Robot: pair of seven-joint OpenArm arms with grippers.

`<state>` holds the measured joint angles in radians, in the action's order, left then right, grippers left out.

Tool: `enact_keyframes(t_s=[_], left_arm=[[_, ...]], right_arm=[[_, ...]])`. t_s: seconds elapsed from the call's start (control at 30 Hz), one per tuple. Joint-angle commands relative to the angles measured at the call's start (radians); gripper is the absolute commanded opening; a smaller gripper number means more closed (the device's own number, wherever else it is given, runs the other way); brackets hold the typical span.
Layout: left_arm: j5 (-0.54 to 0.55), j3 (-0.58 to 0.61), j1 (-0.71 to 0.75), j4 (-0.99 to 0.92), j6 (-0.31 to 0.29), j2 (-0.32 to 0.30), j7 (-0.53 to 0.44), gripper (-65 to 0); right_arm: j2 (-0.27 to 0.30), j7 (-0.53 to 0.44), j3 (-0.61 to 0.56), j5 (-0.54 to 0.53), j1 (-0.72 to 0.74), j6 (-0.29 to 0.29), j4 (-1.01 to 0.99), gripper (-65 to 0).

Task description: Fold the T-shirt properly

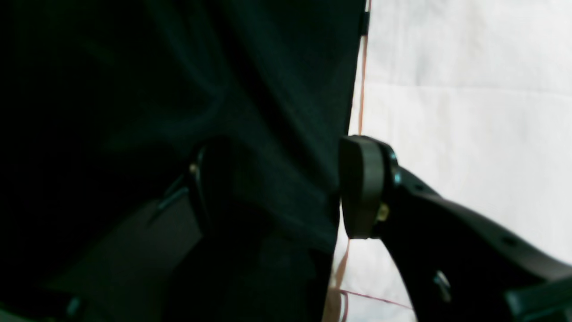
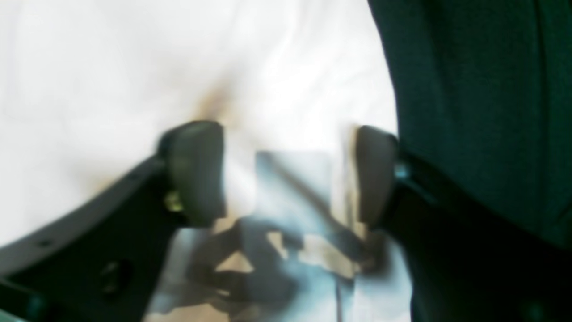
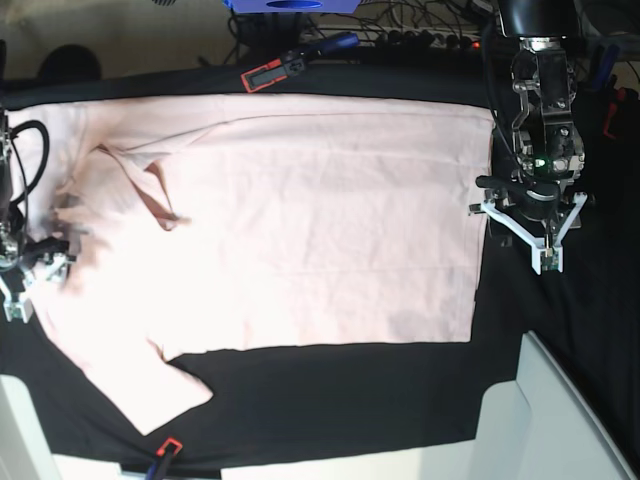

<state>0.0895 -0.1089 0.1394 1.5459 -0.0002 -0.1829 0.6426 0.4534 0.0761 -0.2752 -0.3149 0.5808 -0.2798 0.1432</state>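
The pale pink T-shirt (image 3: pixel 300 220) lies spread on the black table cloth (image 3: pixel 400 390), plain side up, with its hem toward the right. My left gripper (image 3: pixel 545 255) hovers just off that hem edge. In the left wrist view the left gripper (image 1: pixel 286 190) is open, with black cloth between its fingers (image 1: pixel 362 188) and the T-shirt (image 1: pixel 469 112) beside the right one. My right gripper (image 3: pixel 20 290) is at the T-shirt's far left edge. In the blurred right wrist view the right gripper (image 2: pixel 286 174) stands open over pale T-shirt (image 2: pixel 111 80) fabric.
Red-and-black clamps sit at the back edge (image 3: pixel 265 75) and the front edge (image 3: pixel 165 450) of the table. White bins (image 3: pixel 560 420) stand at the front right. Cables and a blue object (image 3: pixel 290 5) crowd the back.
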Motion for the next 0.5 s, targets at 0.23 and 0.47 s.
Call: enact_keyframes(t_s=[0.23,0.47], left_arm=[[-0.003,-0.008,-0.013,0.015,0.004,-0.010,-0.019,-27.4],[-0.001,-0.007,-0.080,-0.075,0.004,-0.007,-0.014,-27.0]], right_arm=[[0.018,0.001,0.004,-0.026,0.000,0.001,0.011,-63.4],[0.018,0.000,0.004,-0.026,-0.011,0.001,0.011,-64.9]])
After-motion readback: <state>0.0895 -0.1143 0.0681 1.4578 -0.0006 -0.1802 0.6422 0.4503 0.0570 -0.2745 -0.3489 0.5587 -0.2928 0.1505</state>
